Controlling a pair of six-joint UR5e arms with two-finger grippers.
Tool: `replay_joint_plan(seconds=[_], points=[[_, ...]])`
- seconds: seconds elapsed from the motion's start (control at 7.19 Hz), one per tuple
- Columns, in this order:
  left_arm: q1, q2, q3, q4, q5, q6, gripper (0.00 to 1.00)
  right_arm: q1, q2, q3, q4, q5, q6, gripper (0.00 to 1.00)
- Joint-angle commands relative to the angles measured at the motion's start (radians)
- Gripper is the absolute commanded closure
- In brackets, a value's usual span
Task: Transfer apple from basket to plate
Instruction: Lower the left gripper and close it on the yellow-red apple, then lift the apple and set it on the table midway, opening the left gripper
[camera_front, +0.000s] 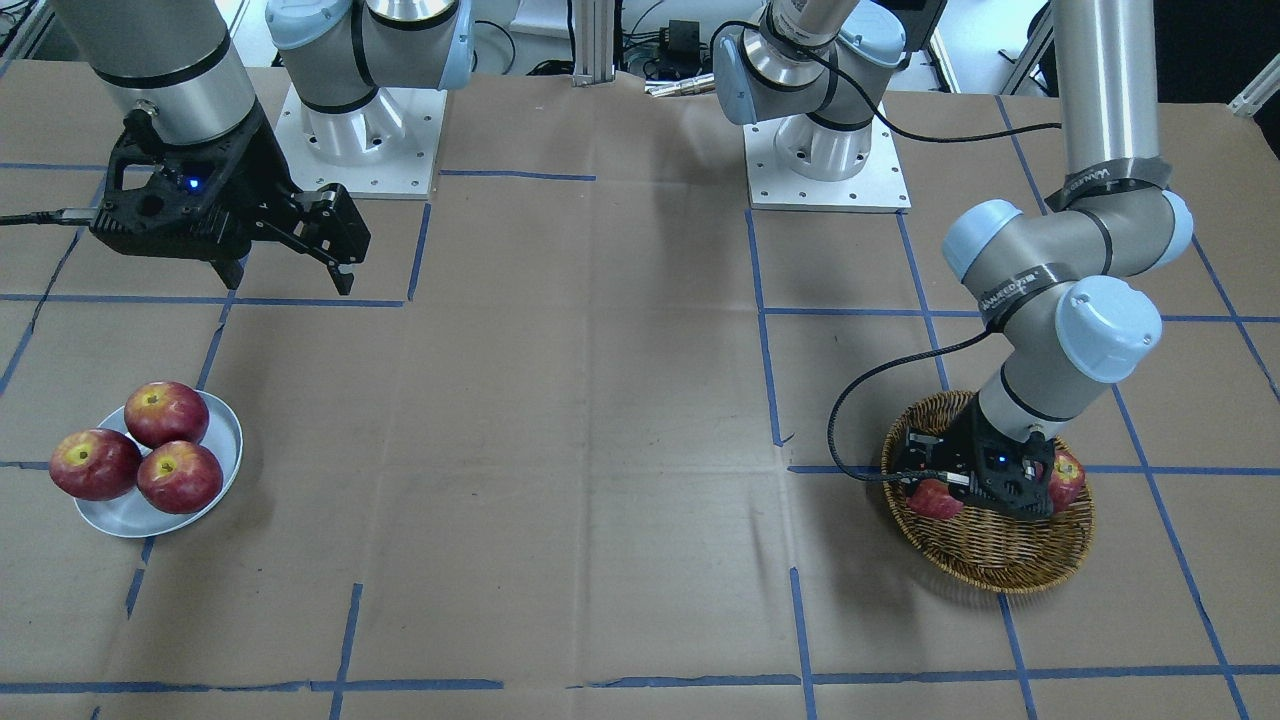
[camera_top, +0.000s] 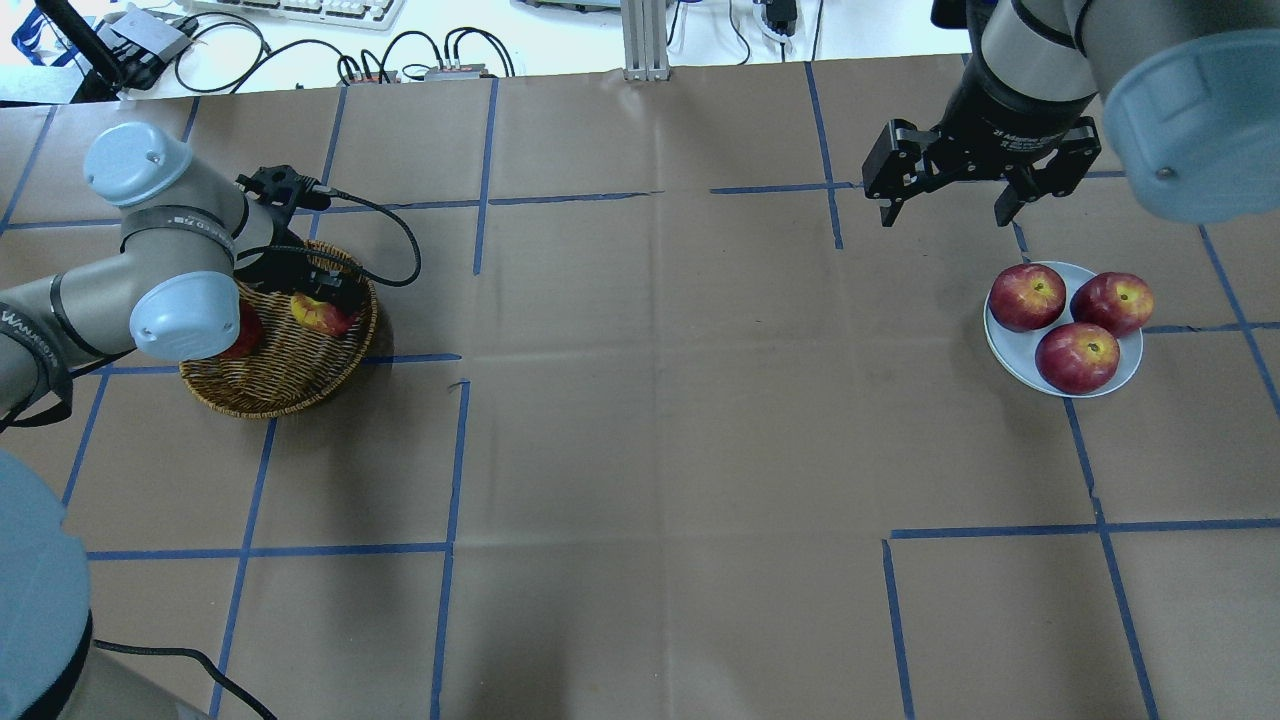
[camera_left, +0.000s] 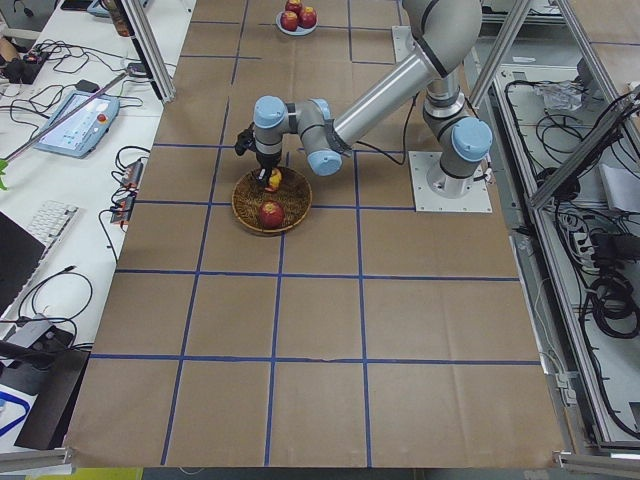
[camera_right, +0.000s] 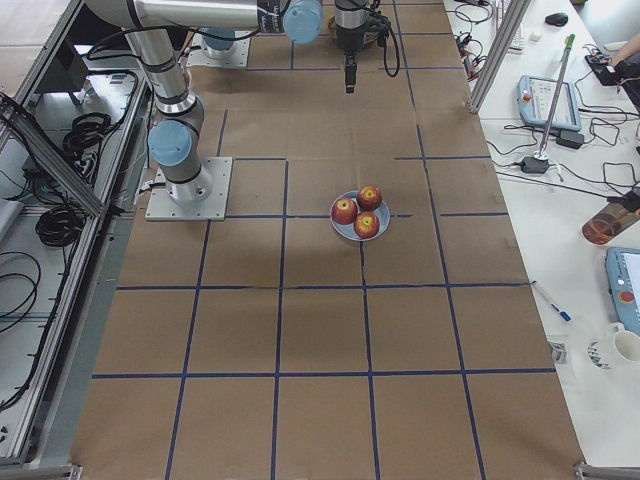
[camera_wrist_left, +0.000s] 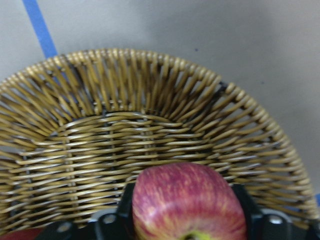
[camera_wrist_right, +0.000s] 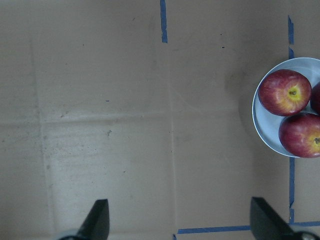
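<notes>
My left claw grips the apple inside the basket (woven wicker). My right claw hangs spread near the plate.

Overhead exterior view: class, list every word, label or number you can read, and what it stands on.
"WAN…": black band on the left arm; the rest is blurred.
White print above the right tool: too blurred to read.
None on the basket or the plate.

Brown-papered table, gridded with blue tape.
Three glossy dark-red apples cluster touching one another near one end; off the table's long edges lie a pen, a teach pendant and a keyboard.
</notes>
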Motion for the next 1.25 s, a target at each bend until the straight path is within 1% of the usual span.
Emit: replay_joint_plan(seconds=[0.0,0.14,0.28,0.42,0.56,0.7,0.83,0.97,1.11], points=[[-0.23,0.082,0.031,-0.061,0.054,-0.31,0.77,0.001,0.0,0.004,0.0,0.0,-0.001,0.0],[-0.356,0.056,0.087,-0.07,0.115,-0.448,0.77,0.001,0.0,0.004,0.0,0.0,0.001,0.0],[-0.467,-0.008,0.142,-0.07,0.117,-0.58,0.77,0.001,0.001,0.004,0.0,-0.002,-0.004,0.0],[-0.566,-0.096,0.198,-0.056,0.117,-0.707,0.77,0.001,0.0,0.004,0.0,0.0,0.001,0.0],[-0.648,-0.178,0.251,-0.053,0.12,-0.78,0.77,0.001,0.0,0.004,0.0,-0.002,0.001,0.0],[-0.675,-0.236,0.273,-0.047,0.129,-0.787,0.77,0.001,0.0,0.004,0.0,-0.002,0.003,0.0],[-0.679,-0.254,0.27,-0.029,0.131,-0.785,0.77,0.001,0.001,0.004,0.0,-0.002,0.003,0.0],[-0.679,-0.24,0.255,-0.029,0.131,-0.785,0.73,0.001,0.0,0.004,0.0,-0.002,0.003,0.0],[-0.679,-0.234,0.252,-0.03,0.131,-0.784,0.65,0.001,0.0,0.004,0.0,-0.002,0.003,0.0]])
